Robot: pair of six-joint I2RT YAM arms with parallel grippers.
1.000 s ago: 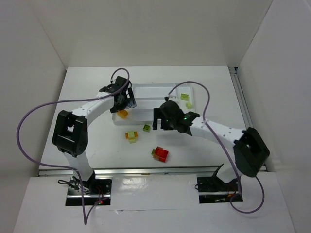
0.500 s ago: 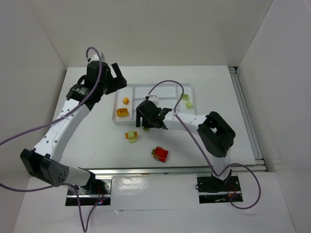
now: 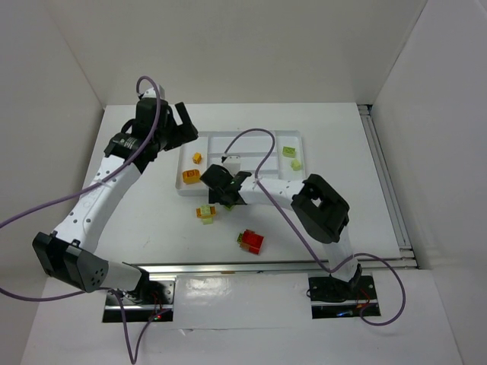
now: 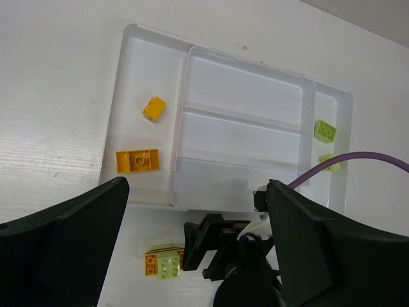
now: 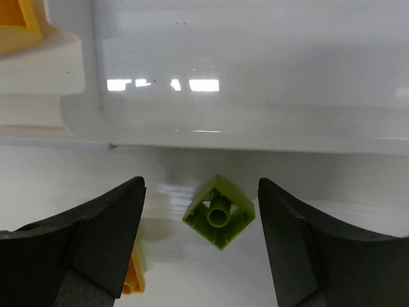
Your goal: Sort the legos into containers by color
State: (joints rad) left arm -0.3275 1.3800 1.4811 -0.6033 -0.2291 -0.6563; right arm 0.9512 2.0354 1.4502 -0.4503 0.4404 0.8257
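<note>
From above, the left hand [image 3: 181, 125] has lifted clear of the left end section of the tray [image 3: 251, 137] and hangs released beyond its far-left corner. Two orange bricks [image 3: 190, 176] now lie uncovered in that section, so its delivery looks finished. The right hand [image 3: 222, 190] has swept leftward along the tray's near wall and now hides the spot on the bench [image 3: 152, 228] where a small lime brick lay. The red brick [image 3: 251, 241] and the orange-and-lime clump [image 3: 205, 213] have not moved. The left wrist view agrees: its fingers [image 4: 70, 236] are spread wide with nothing between them, and both orange bricks sit in the end section below. In the right wrist view the fingers [image 5: 96, 236] are spread either side of the lime brick [image 5: 219, 212]. It lies hollow side up on the bench just before the tray wall, untouched. A grasp seems next, then the right end section, where the other green bricks [image 3: 288, 151] lie.
</note>
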